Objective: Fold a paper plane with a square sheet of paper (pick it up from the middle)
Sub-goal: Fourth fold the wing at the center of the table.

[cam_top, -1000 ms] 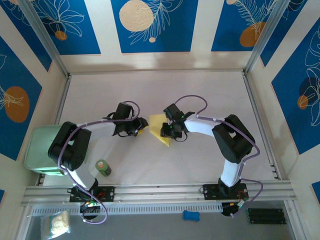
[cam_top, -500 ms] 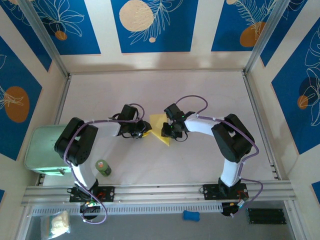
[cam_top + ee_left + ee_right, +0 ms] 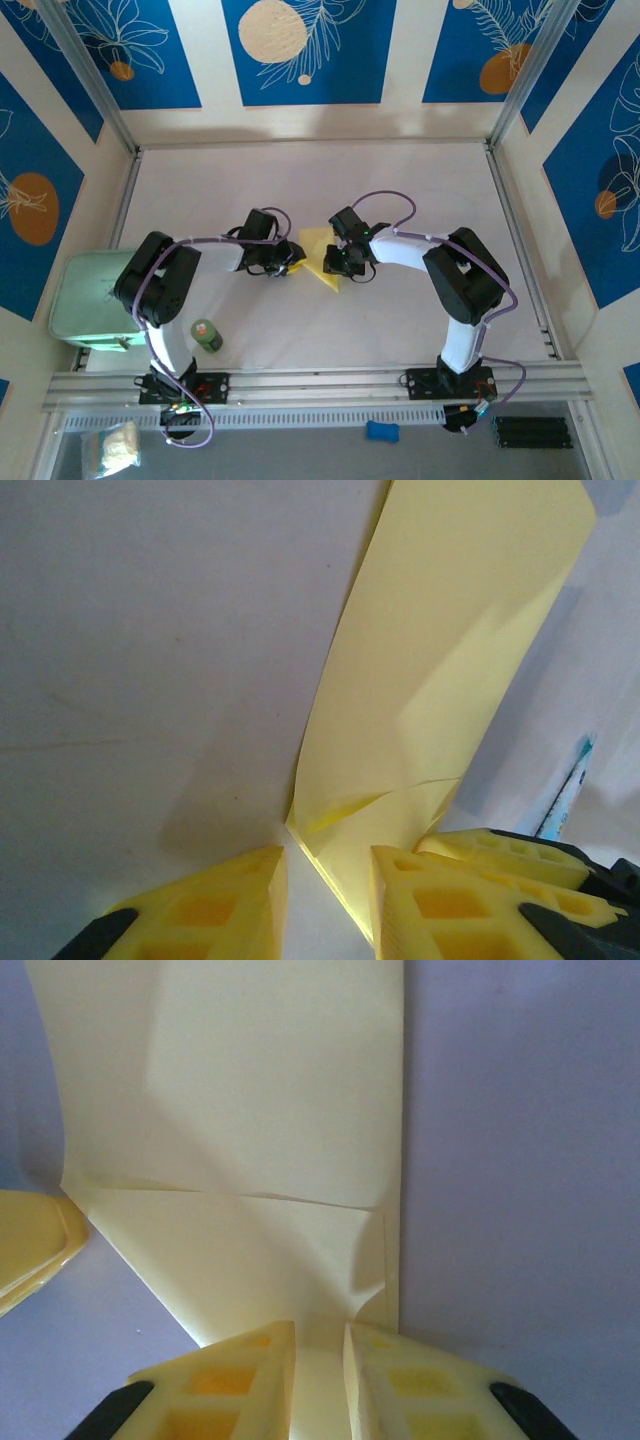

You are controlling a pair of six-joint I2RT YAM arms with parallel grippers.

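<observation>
The square sheet of paper (image 3: 317, 246), pale yellow and partly folded into a pointed shape, lies on the table between both grippers. My left gripper (image 3: 289, 264) is at its left edge. In the left wrist view the jaws (image 3: 325, 858) stand apart with the paper's (image 3: 450, 660) creased edge running through the gap and meeting the right finger. My right gripper (image 3: 336, 262) is over the paper's right part. There the yellow fingertips (image 3: 250, 1355) rest on the paper (image 3: 240, 1110), a narrow slit open between them (image 3: 320, 1332), and a flap edge curls up beside the right finger.
A pale green box (image 3: 85, 300) sits at the table's left edge, with a small green bottle (image 3: 205, 335) near the left arm's base. Metal rails (image 3: 320, 385) run along the front. White table stretches behind and to the right of the paper.
My left gripper has slid right up to the paper's left edge and its jaws have narrowed. The right gripper has stayed on the paper, closing slightly.
</observation>
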